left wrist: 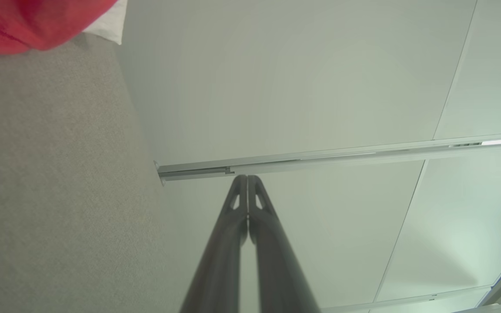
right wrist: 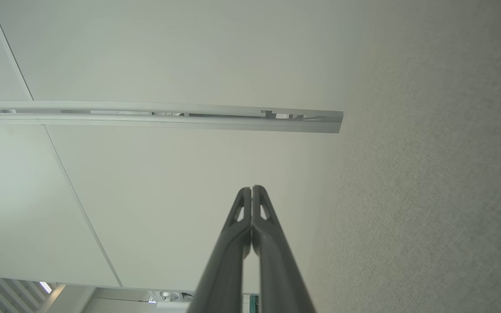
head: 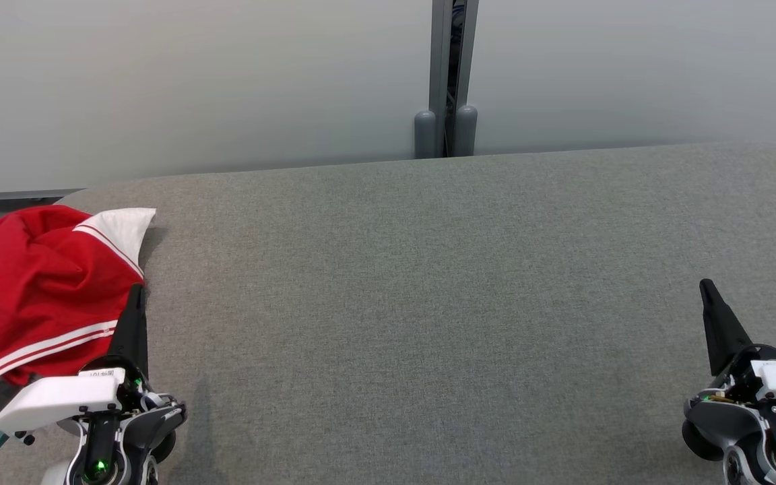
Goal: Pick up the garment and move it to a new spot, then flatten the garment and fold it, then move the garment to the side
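Garment (head: 44, 289): red with white stripes and a white patch, bunched up in a soft heap, not flat and not folded.
Garment's place: at the far left end of the grey surface (head: 428, 303), near the rounded back corner, right at the left edge.
Left gripper (head: 136, 291): shut tight, no gap at the tip, holding nothing.
Left gripper's place: low on the left, tip pointing up, just beside the right side of the red heap; touching the cloth or not, cannot tell.
Right gripper (head: 706, 285): shut tight too, no gap at the tip, holding nothing.
Right gripper's place: low on the right, over bare grey surface, well apart from the garment.
Behind the surface: pale wall panels (head: 226, 81) with a grey post (head: 452, 67) standing between them.
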